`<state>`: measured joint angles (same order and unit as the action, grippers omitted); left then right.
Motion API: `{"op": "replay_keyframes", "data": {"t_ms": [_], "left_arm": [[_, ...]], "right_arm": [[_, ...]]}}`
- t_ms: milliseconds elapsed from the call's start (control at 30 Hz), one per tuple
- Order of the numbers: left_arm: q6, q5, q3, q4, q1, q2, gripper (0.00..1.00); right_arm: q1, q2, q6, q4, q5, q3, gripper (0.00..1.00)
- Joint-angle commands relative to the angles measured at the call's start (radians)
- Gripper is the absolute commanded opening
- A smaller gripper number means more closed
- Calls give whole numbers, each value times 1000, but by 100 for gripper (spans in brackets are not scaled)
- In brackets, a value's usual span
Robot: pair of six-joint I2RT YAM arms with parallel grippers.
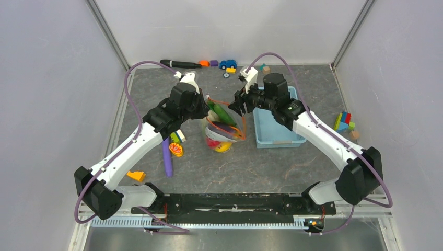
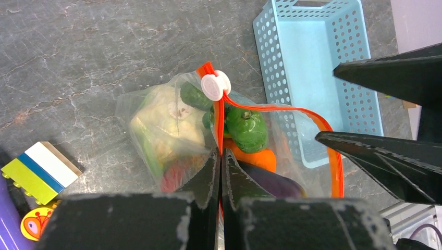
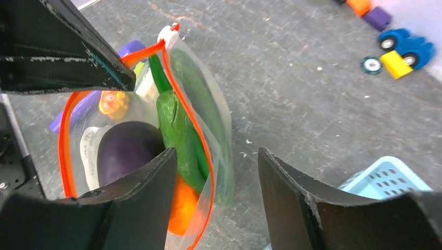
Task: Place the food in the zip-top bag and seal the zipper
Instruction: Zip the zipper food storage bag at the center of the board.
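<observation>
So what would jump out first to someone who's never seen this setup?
A clear zip-top bag, stuffed with bright toy vegetables, stands at the centre of the scene. The left gripper pinches its orange-red zipper near a white slider. The right gripper hangs open at the bag's other side, beside a light blue basket.

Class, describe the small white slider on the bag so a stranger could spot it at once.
Find the light blue basket; beside it stands a clear bag of toy vegetables. Follow its orange-red zipper to one end: the slider is the only round white disc on that strip.
</observation>
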<state>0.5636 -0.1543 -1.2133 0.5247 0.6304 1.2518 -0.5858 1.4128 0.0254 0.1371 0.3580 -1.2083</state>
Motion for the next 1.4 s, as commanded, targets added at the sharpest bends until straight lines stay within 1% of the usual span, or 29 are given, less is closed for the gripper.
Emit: {"op": "replay_keyframes", "data": {"t_ms": [0, 133, 167, 200, 267, 300, 367, 400, 433, 500, 567, 667, 700, 767, 833, 967, 1067, 1167, 1200, 1233, 1300, 1367], "left_arm": [[57, -23, -8, -46, 5, -9, 2], [71, -27, -14, -44, 5, 2, 2], [74, -25, -14, -44, 5, 3, 2], [75, -24, -14, -44, 5, 4, 2], [77, -23, -12, -42, 5, 3, 3], [76, -20, -12, -42, 5, 2, 3], [72, -4, -7, -44, 5, -6, 5], [72, 3, -3, -47, 5, -13, 5], [72, 5, 2, -50, 5, -19, 6], [81, 4, 14, -54, 5, -28, 6], [98, 7, 25, -56, 5, -34, 7], [149, 0, 46, -67, 5, -44, 7], [177, -4, 62, -83, 5, -55, 8], [236, 24, 132, -168, 8, -83, 13], [302, 44, 195, -243, 11, -105, 16], [390, 25, 265, -311, 30, -136, 18], [416, -6, 287, -365, 60, -147, 19], [403, -18, 258, -378, 85, -125, 19], [392, -19, 244, -369, 86, -114, 23], [380, -20, 228, -357, 86, -107, 28], [342, -24, 206, -330, 87, -104, 42], [276, -39, 194, -299, 87, -126, 59]], "right_arm": [[17, 34, -12, -1, 162, 7, 63], [18, 56, -9, -9, 198, 9, 63], [17, 62, -6, -11, 194, 10, 60], [16, 64, -2, -12, 184, 10, 54], [17, 73, 7, -18, 162, 10, 37], [17, 75, 10, -25, 156, 10, 26], [17, 83, 13, -42, 155, 4, 13], [17, 89, 12, -48, 155, -3, 8], [17, 95, 10, -55, 156, -12, 6], [16, 117, 9, -64, 167, -39, 2], [17, 147, 11, -69, 184, -76, 0], [17, 207, 25, -70, 214, -151, 0], [14, 224, 28, -68, 223, -180, 0], [15, 267, 51, -53, 253, -236, 0], [15, 304, 74, -35, 276, -287, 0], [12, 380, 116, 27, 314, -398, 0], [0, 423, 146, 41, 353, -439, 0], [-15, 449, 166, 44, 345, -461, 0], [-18, 455, 165, 44, 343, -467, 0], [-18, 463, 163, 44, 342, -473, 0], [-19, 468, 166, 48, 329, -478, 0], [-18, 468, 179, 57, 313, -477, 0]]}}
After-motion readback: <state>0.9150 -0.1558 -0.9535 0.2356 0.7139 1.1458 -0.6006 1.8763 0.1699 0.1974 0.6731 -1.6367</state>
